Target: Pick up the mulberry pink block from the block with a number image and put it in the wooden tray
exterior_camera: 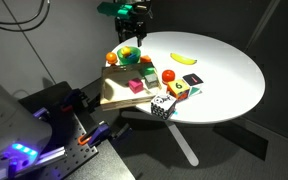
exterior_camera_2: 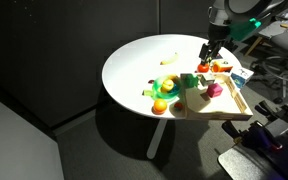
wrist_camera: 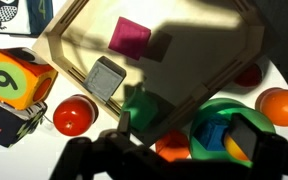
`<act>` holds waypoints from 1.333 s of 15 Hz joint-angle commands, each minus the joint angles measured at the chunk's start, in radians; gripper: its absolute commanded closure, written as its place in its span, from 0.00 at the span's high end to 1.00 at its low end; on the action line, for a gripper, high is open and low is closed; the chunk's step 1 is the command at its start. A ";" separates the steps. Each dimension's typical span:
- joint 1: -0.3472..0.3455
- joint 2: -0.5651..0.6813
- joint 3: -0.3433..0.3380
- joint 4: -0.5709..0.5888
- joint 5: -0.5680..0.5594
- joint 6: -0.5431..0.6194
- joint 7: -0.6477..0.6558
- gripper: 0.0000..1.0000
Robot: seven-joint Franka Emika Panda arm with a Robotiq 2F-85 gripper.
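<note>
The mulberry pink block (wrist_camera: 130, 38) lies inside the wooden tray (wrist_camera: 199, 30), also seen in both exterior views (exterior_camera: 137, 85) (exterior_camera_2: 214, 90). The block with a number image (wrist_camera: 14, 80), with an orange face and dark sides, stands on the table beside the tray (exterior_camera: 114, 97) with nothing on top of it. My gripper (wrist_camera: 184, 140) is open and empty. It hangs above the far end of the tray in both exterior views (exterior_camera: 134, 36) (exterior_camera_2: 206, 55).
A green bowl (wrist_camera: 224, 125) holds a blue block. A green block (wrist_camera: 149, 110), a grey block (wrist_camera: 106, 77), a red fruit (wrist_camera: 72, 116) and an orange fruit (wrist_camera: 281, 105) lie around. A dotted dice cube (exterior_camera: 161, 107) and a banana (exterior_camera: 184, 58) sit on the white table (exterior_camera: 224, 80).
</note>
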State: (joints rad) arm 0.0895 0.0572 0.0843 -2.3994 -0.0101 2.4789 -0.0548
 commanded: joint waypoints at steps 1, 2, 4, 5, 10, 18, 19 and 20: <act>0.003 -0.069 0.005 0.003 -0.003 -0.108 0.015 1.00; 0.004 -0.083 0.005 0.005 -0.005 -0.144 0.015 1.00; 0.006 -0.110 0.007 0.007 -0.001 -0.208 0.008 1.00; 0.007 -0.127 0.008 0.004 0.002 -0.233 0.007 1.00; 0.011 -0.211 0.009 -0.015 0.003 -0.340 0.006 1.00; 0.012 -0.263 0.008 -0.023 0.000 -0.360 0.000 1.00; 0.012 -0.274 0.008 -0.028 0.000 -0.360 0.000 1.00; 0.012 -0.283 0.008 -0.033 0.000 -0.360 0.001 1.00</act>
State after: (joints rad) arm 0.1011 -0.2266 0.0925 -2.4341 -0.0101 2.1201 -0.0546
